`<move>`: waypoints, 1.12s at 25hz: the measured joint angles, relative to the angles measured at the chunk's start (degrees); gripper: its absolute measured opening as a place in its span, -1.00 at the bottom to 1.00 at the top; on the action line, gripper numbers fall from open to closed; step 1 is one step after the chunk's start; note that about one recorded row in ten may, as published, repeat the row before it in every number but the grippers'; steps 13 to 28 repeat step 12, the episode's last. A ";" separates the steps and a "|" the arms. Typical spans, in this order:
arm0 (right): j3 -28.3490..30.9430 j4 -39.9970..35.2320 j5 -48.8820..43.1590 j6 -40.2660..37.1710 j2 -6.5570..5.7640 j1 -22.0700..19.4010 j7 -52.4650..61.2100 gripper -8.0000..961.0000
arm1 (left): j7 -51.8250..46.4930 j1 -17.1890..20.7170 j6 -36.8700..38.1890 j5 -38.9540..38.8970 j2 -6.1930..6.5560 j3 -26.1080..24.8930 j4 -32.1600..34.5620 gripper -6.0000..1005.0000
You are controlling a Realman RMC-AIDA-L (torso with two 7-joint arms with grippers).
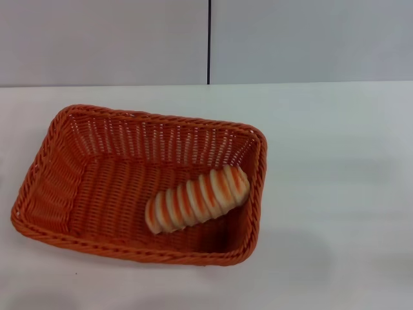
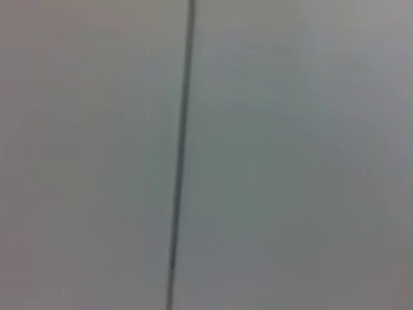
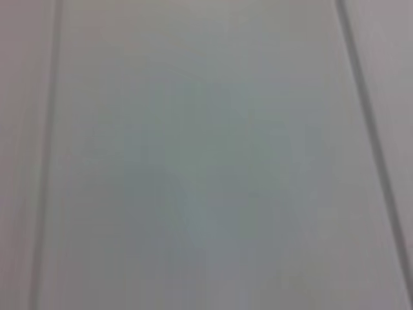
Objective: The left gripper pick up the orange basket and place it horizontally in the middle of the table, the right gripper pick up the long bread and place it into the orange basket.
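Note:
The orange basket point(image 1: 84, 187) lies lengthwise across the white table point(image 1: 335, 194), left of centre in the head view. Inside it, toward its right end, rests the long bread point(image 1: 197, 199), a beige loaf with orange-brown stripes, angled with one end up against the right wall. Neither gripper shows in any view. Both wrist views show only a pale grey panelled surface with dark seam lines.
A grey wall point(image 1: 310, 39) with a dark vertical seam point(image 1: 209, 42) stands behind the table's far edge. Bare tabletop stretches to the right of the basket and along the front.

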 joint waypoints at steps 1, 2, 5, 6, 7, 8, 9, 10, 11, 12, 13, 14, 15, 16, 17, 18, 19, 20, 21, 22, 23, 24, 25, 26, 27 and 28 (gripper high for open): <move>1.12 2.27 0.86 0.03 -0.01 0.03 -2.30 0.12 | 1.54 0.32 0.03 0.00 -0.04 -1.34 -1.27 0.21; 1.12 2.27 0.86 0.03 -0.01 0.03 -2.30 0.12 | 2.66 0.52 0.04 -0.01 -0.05 -2.35 -2.22 0.21; 1.89 3.56 1.12 0.35 0.08 0.17 -3.78 0.12 | 5.20 0.90 -0.13 0.00 -0.05 -4.33 -3.92 0.21; 2.30 4.03 1.15 0.38 0.09 0.27 -4.27 0.12 | 5.49 0.94 -0.28 0.00 -0.05 -4.67 -4.14 0.21; 3.66 5.17 1.21 0.39 0.09 0.65 -5.76 0.12 | 5.66 0.94 -0.42 0.01 -0.05 -5.20 -4.39 0.21; 3.66 5.17 1.21 0.39 0.09 0.65 -5.76 0.12 | 5.66 0.94 -0.42 0.01 -0.05 -5.20 -4.39 0.21; 5.13 6.32 1.23 0.41 0.09 1.13 -7.11 0.12 | 5.68 0.88 -0.47 0.01 -0.05 -5.54 -4.56 0.21; 5.13 6.32 1.23 0.41 0.09 1.13 -7.11 0.12 | 5.68 0.79 -0.48 0.02 -0.05 -5.89 -4.72 0.21; 6.47 7.54 1.25 0.42 0.04 1.74 -7.76 0.12 | 5.68 0.75 -0.46 0.02 -0.05 -6.18 -4.97 0.21; 6.47 7.54 1.25 0.42 0.04 1.74 -7.76 0.12 | 5.69 0.72 -0.38 0.03 -0.07 -6.53 -5.34 0.21; 6.47 7.54 1.25 0.42 0.04 1.74 -7.76 0.12 | 5.69 0.72 -0.38 0.03 -0.07 -6.53 -5.34 0.21; 6.47 7.54 1.25 0.42 0.04 1.74 -7.76 0.12 | 5.69 0.72 -0.38 0.03 -0.07 -6.53 -5.34 0.21; 6.47 7.54 1.25 0.42 0.04 1.74 -7.76 0.12 | 5.69 0.72 -0.38 0.03 -0.07 -6.53 -5.34 0.21; 6.47 7.54 1.25 0.42 0.04 1.74 -7.76 0.12 | 5.69 0.72 -0.38 0.03 -0.07 -6.53 -5.34 0.21; 6.47 7.54 1.25 0.42 0.04 1.74 -7.76 0.12 | 5.69 0.72 -0.38 0.03 -0.07 -6.53 -5.34 0.21; 6.47 7.54 1.25 0.42 0.04 1.74 -7.76 0.12 | 5.69 0.72 -0.38 0.03 -0.07 -6.53 -5.34 0.21; 6.47 7.54 1.25 0.42 0.04 1.74 -7.76 0.12 | 5.69 0.72 -0.38 0.03 -0.07 -6.53 -5.34 0.21; 6.47 7.54 1.25 0.42 0.04 1.74 -7.76 0.12 | 5.69 0.72 -0.38 0.03 -0.07 -6.53 -5.34 0.21; 6.47 7.54 1.25 0.42 0.04 1.74 -7.76 0.12 | 5.69 0.72 -0.38 0.03 -0.07 -6.53 -5.34 0.21; 6.47 7.54 1.25 0.42 0.04 1.74 -7.76 0.12 | 5.69 0.72 -0.38 0.03 -0.07 -6.53 -5.34 0.21; 6.47 7.54 1.25 0.42 0.04 1.74 -7.76 0.12 | 5.69 0.72 -0.38 0.03 -0.07 -6.53 -5.34 0.21; 6.47 7.54 1.25 0.42 0.04 1.74 -7.76 0.12 | 5.69 0.72 -0.38 0.03 -0.07 -6.53 -5.34 0.21; 6.47 7.54 1.25 0.42 0.04 1.74 -7.76 0.12 | 5.69 0.72 -0.38 0.03 -0.07 -6.53 -5.34 0.21; 6.47 7.54 1.25 0.42 0.04 1.74 -7.76 0.12 | 5.69 0.72 -0.38 0.03 -0.07 -6.53 -5.34 0.21; 6.47 7.54 1.25 0.42 0.04 1.74 -7.76 0.12 | 5.69 0.72 -0.38 0.03 -0.07 -6.53 -5.34 0.21; 6.47 7.54 1.25 0.42 0.04 1.74 -7.76 0.12 | 5.69 0.72 -0.38 0.03 -0.07 -6.53 -5.34 0.21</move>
